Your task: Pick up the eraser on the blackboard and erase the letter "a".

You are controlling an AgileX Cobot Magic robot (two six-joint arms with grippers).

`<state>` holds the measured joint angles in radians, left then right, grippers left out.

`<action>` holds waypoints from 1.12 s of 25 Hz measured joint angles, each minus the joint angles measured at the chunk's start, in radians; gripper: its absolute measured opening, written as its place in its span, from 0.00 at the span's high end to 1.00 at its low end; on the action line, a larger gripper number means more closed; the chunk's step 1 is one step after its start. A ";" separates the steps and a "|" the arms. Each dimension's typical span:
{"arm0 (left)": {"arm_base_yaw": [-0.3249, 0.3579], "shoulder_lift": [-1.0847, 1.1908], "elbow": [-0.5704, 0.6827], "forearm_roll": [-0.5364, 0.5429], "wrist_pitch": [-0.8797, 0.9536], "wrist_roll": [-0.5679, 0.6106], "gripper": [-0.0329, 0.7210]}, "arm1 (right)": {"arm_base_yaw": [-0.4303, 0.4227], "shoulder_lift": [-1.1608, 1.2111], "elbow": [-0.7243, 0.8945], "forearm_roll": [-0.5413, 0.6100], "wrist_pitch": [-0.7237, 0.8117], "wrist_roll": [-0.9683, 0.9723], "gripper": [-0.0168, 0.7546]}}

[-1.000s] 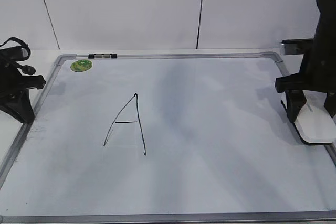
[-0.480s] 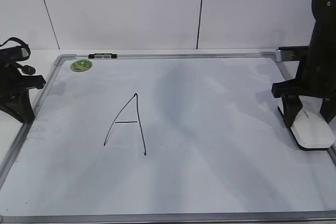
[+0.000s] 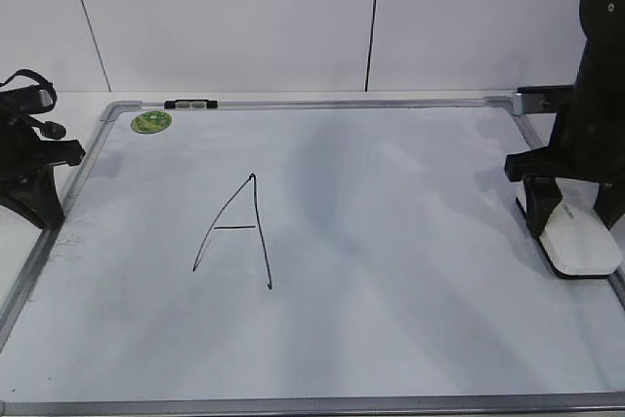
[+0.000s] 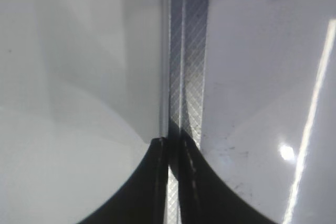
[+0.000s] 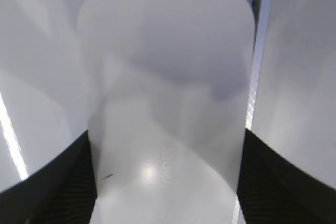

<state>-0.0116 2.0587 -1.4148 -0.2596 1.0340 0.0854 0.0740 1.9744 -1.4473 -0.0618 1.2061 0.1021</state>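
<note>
The white eraser (image 3: 578, 241) lies at the right edge of the blackboard (image 3: 391, 271), against its grey frame. My right gripper (image 3: 576, 226) straddles it, with both fingers pressed on its long sides. In the right wrist view the eraser (image 5: 165, 77) fills the gap between the fingers (image 5: 165, 182). No small letter "a" shows on the board in any view. My left gripper (image 3: 44, 214) is shut and empty over the board's left frame (image 4: 186, 51), with its tips (image 4: 173, 145) just above the metal strip.
A tall capital "A" (image 3: 239, 231) is drawn left of the board's middle. A round green sticker (image 3: 151, 122) and a small black-and-white clip (image 3: 190, 104) sit at the top left of the frame. White wall panels stand behind.
My right gripper has shifted slightly left with the eraser. The eraser's dark underside showed a second ago and still shows. The left arm has not moved.
</note>
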 joint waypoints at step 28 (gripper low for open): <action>0.000 0.000 0.000 0.000 0.000 0.000 0.94 | 0.000 0.025 0.000 0.002 -0.024 -0.020 0.24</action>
<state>-0.0116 2.0587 -1.4148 -0.2596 1.0340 0.0854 0.0740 1.9997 -1.4473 -0.0602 1.1819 0.0819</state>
